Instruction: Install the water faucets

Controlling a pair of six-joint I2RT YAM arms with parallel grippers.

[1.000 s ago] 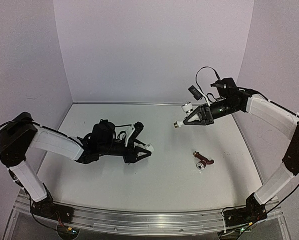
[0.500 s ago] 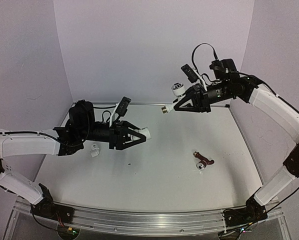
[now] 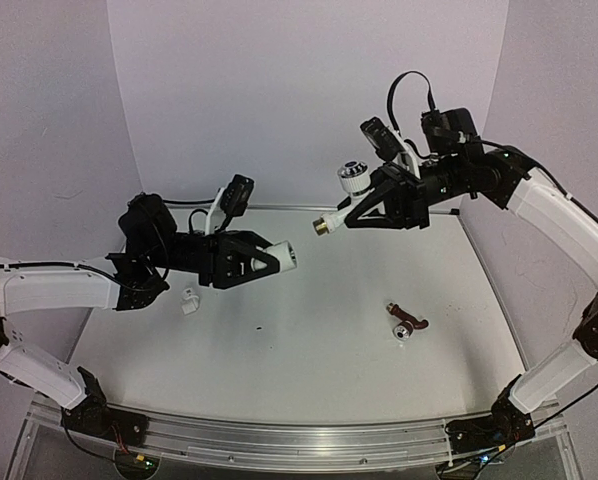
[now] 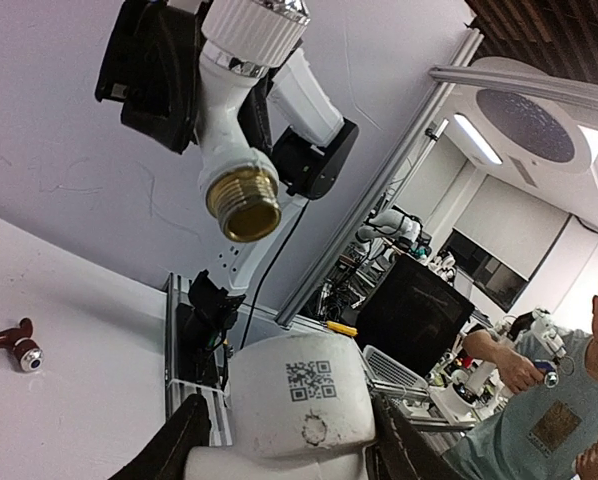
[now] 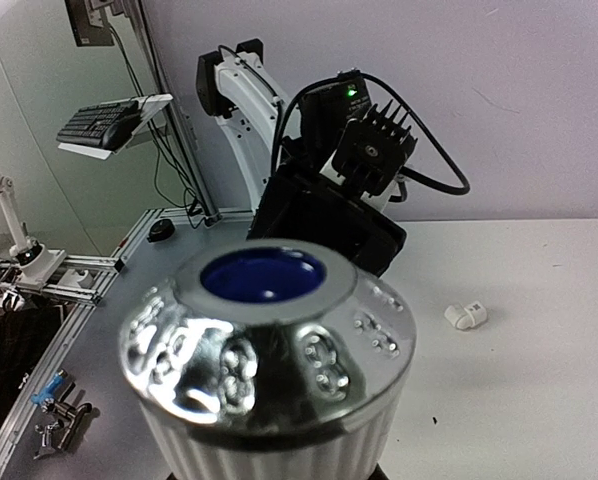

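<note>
Right jaws clamp water faucet (image 3: 341, 204), left jaws clamp QR-coded white fitting (image 3: 287, 258), clear gap between, above counter (image 3: 329, 365).

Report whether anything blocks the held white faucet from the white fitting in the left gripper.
Nothing visible does. Only open air separates the white plastic faucet, brass threaded end leading, from the white plastic pipe fitting in the left gripper.

White link shells and black joint housings form the left arm (image 3: 54, 287) and right arm (image 3: 564, 225), ending in the black wedge-shaped left gripper (image 3: 277, 258) and right gripper (image 3: 351, 215).
</note>
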